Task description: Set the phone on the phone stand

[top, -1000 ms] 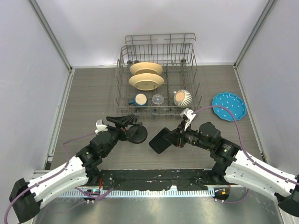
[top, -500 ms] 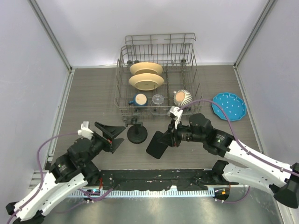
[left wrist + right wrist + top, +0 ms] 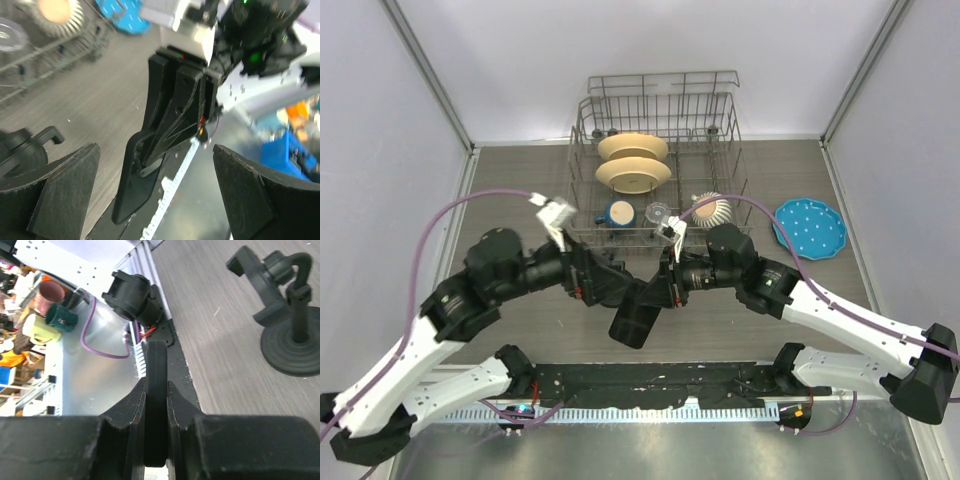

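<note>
Overhead, left pincer [image 3: 616, 284] crowds phone [image 3: 633, 318] and phone stand [image 3: 292, 337].

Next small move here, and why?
Probably bring the open left gripper to the phone, to take it over from the right gripper. The right gripper is shut on the phone, which is apart from the upright stand; the left gripper is open, holding nothing.

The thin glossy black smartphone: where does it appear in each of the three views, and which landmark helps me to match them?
Top external: the thin glossy black smartphone is at lower centre, tilted, hanging from the right gripper.
Left wrist: the smartphone is at lower centre, below that gripper.
Right wrist: the smartphone is at centre, edge-on between the fingers.
Landmark: the right gripper clamped on it, in all views.
</note>
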Controlling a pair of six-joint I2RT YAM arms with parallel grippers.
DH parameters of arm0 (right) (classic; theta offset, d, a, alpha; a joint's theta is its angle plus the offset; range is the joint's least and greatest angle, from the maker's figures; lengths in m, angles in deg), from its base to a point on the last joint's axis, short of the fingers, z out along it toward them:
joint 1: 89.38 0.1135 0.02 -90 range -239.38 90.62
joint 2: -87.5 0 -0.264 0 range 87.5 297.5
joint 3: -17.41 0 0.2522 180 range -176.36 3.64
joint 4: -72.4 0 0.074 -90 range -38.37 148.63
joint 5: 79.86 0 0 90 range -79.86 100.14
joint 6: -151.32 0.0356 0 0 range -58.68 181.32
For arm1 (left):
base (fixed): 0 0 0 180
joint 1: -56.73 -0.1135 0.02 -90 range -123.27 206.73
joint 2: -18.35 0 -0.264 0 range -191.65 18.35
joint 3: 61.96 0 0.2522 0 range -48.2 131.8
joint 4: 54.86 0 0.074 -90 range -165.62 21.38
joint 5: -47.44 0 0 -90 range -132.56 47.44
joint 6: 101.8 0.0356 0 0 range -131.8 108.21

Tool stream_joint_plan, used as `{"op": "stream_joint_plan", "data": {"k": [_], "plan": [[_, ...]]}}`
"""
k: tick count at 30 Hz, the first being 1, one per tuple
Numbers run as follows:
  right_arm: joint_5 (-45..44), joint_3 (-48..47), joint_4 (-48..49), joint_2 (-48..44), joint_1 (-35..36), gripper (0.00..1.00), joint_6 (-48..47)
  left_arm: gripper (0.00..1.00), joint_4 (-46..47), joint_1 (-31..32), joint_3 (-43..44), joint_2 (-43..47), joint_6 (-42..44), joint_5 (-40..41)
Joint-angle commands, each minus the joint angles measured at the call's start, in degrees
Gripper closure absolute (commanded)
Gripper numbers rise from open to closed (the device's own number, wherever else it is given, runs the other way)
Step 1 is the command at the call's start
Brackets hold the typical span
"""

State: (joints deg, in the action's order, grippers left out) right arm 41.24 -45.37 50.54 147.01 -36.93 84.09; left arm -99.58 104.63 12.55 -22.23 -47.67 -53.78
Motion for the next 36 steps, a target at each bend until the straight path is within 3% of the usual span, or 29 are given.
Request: {"op": "stream_joint_plan", "data": {"k": [1, 3, 7, 12, 18, 19, 21, 22, 23, 24, 25, 28, 32, 36], "plan": [[5.9, -3.0, 7.8, -2.7, 0.3, 0.99, 4.9, 0.00, -0.7, 0.1, 2.3, -7.8, 14.6, -20.0], [6.3, -2.6, 7.8, -4.0, 0.3, 0.99, 5.0, 0.00, 0.4, 0.1, 1.3, -8.9, 14.8, -20.8], [7.8, -0.8, 11.1, -6.7, 0.3, 0.99, 6.3, 0.01, 4.2, 0.1, -1.9, -9.3, 12.6, -30.7], [8.0, -1.3, 12.4, -7.7, 0.3, 0.99, 6.3, 0.07, 7.8, 0.1, -5.5, -10.0, 10.0, -35.2], [7.8, -2.0, 14.9, -7.3, 0.3, 0.99, 7.0, 0.45, 8.8, 0.0, -5.5, -11.5, 9.8, -38.4], [7.2, -2.1, 14.8, -7.5, 0.3, 0.99, 7.1, 0.59, 8.7, 0.1, -5.5, -11.5, 9.9, -38.7], [5.7, -1.9, 15.4, -7.7, 0.3, 0.99, 8.2, 0.75, 7.9, 0.1, -5.0, -11.3, 11.2, -38.5], [5.0, -0.9, 16.0, -8.3, 0.3, 0.99, 8.9, 0.91, 7.3, 0.1, -4.9, -11.0, 12.1, -37.9], [4.3, -0.1, 17.7, -8.8, 0.3, 0.96, 9.7, 1.00, 5.4, 0.1, -4.6, -10.1, 13.1, -36.6], [3.6, 1.8, 19.0, -9.1, 0.3, 0.91, 11.5, 1.00, 4.7, 0.1, -4.8, -9.4, 14.4, -32.3], [3.5, 3.0, 22.0, -10.2, 0.3, 0.74, 12.6, 1.00, 5.2, 0.1, -5.2, -8.6, 14.7, -30.5], [1.5, 8.5, 26.4, -11.9, 0.3, 0.47, 15.5, 1.00, 10.8, 0.1, -9.2, -3.2, 12.3, -24.8], [1.4, 16.2, 38.1, -13.6, 1.4, 0.38, 20.9, 1.00, 19.9, 0.1, -13.6, 4.3, 7.7, -16.7], [-1.4, 17.7, 41.0, -11.3, 6.8, 0.35, 19.5, 1.00, 24.7, 0.1, -14.9, 7.3, 3.0, -11.8]]}}
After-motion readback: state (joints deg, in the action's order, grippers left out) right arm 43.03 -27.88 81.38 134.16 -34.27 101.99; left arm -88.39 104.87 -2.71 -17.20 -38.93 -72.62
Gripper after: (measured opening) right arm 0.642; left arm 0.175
